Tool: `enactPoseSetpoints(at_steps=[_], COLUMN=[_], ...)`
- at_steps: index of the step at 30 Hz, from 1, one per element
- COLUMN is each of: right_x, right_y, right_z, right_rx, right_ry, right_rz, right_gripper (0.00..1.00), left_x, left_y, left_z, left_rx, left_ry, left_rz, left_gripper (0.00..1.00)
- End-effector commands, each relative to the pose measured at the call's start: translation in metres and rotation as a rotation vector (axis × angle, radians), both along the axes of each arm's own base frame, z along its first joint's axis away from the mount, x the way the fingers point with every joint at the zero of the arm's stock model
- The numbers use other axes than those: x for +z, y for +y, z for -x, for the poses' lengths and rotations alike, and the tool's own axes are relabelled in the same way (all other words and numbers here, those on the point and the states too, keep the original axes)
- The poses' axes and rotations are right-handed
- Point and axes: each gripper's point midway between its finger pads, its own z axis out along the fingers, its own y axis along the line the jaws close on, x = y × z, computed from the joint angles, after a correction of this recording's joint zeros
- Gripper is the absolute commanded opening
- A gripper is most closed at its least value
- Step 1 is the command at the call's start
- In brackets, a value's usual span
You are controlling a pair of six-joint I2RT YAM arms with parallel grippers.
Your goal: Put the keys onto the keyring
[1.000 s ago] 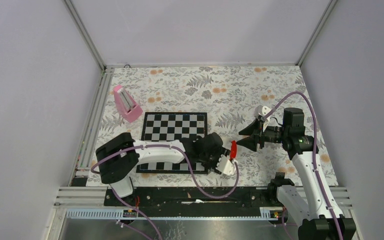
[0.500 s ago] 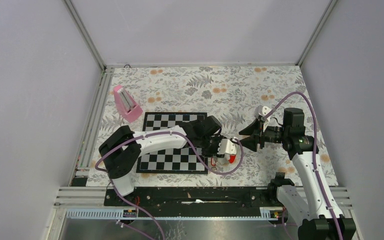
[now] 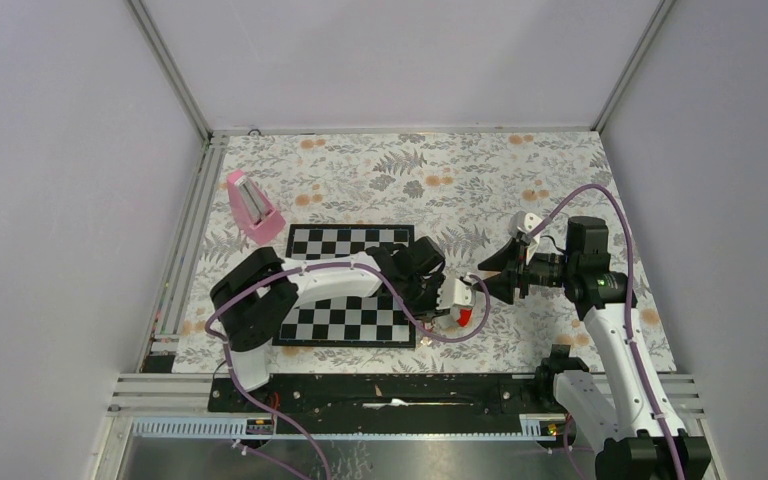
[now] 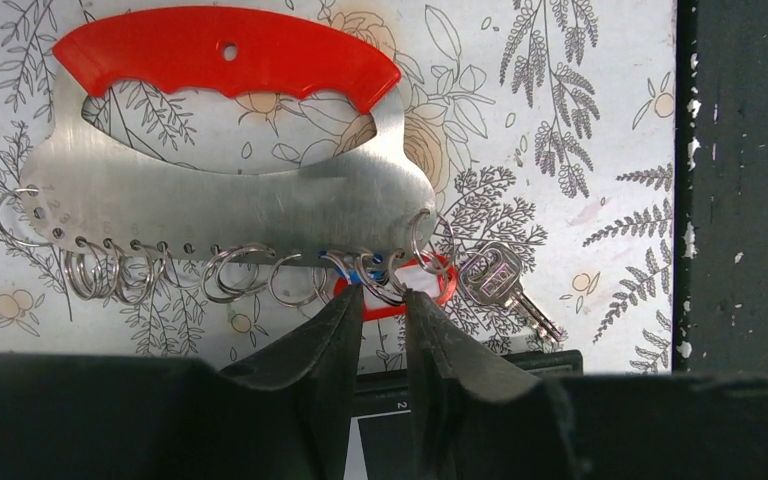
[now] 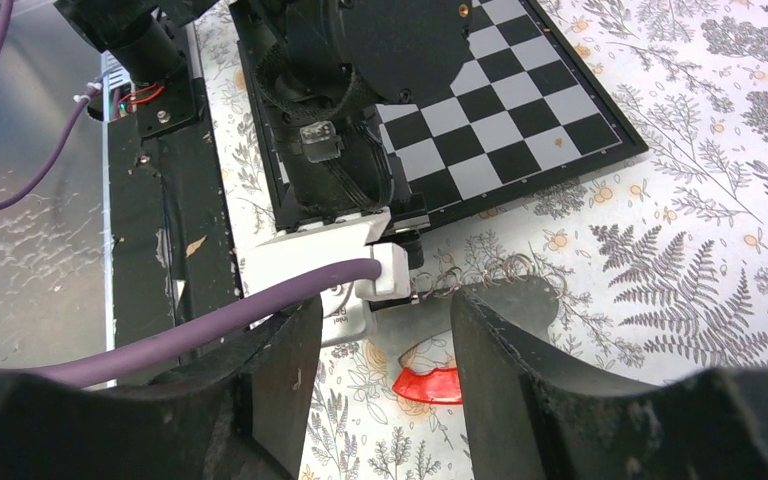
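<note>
On the steel plate of the keyring (image 4: 230,200), a row of tiny stamped digits ran beside the holes at its left end. They looked like a rising count starting from 1, but were too small to read with certainty. The head of the silver key (image 4: 493,276) carried embossed marks that could not be made out. A small white "2" stood on the dark rim of the chessboard (image 4: 387,402), at the bottom of the left wrist view.
</note>
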Motion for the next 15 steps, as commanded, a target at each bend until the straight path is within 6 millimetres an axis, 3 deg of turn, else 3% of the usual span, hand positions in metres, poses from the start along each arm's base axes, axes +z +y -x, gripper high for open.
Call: enactPoseSetpoints(at_steps=[1,15], right_x=[0.0019,0.0009], right_y=[-0.0042,-0.0043], right_z=[-0.0014,-0.0015], right_rx=[-0.017,-0.019], right_ry=[-0.017,-0.012], right_rz=[-0.005,-0.006], right_gripper=[0.57,0.58], left_x=[0.0048,0.0027], left_y=[-0.0113,-0.0168], left_z=[-0.0084,-0.0132], left_rx=[0.039,0.095], left_ry=[-0.007,0.008], left_rz=[0.03,0.033], left_gripper=[0.28,0.13])
